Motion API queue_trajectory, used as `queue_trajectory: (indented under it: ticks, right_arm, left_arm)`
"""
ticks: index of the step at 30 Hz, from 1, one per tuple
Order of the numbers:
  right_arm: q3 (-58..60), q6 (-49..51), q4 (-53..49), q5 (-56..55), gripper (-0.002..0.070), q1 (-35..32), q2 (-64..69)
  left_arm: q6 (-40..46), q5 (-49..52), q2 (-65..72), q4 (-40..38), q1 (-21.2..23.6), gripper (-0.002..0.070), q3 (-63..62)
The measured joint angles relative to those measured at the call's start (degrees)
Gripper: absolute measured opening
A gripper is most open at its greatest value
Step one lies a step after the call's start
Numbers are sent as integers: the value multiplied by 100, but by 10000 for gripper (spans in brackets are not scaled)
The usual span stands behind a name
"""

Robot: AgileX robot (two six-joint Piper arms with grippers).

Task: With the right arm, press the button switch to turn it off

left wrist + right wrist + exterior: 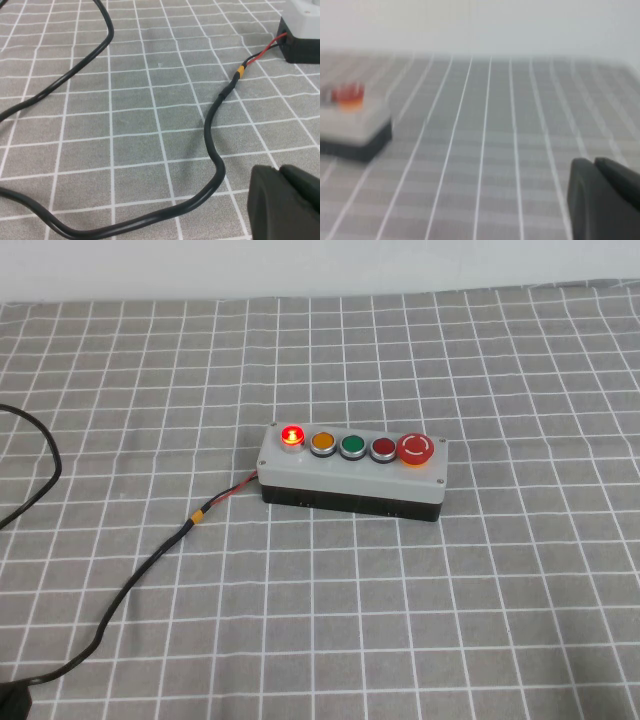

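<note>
No readable text anywhere; the big red mushroom button [416,448] bears only a white circular arrow mark.

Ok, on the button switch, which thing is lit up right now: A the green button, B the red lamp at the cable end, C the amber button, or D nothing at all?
B: the red lamp glows on the button switch, at the end where the black cable enters; neither claw is near it.
</note>
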Motion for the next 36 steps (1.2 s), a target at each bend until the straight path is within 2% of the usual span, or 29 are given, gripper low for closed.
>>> queue_trajectory:
  ticks: [7,25,36]
  right_arm:
    - [0,0,0,-444,-16,0,0]
    - [0,0,0,-485,-16,0,0]
    - [0,0,4,-1467,-16,0,0]
  left_arm:
    - [0,0,0,0,0,-3,0]
    - [0,0,0,0,0,-3,0]
    - [0,0,0,0,0,-3,0]
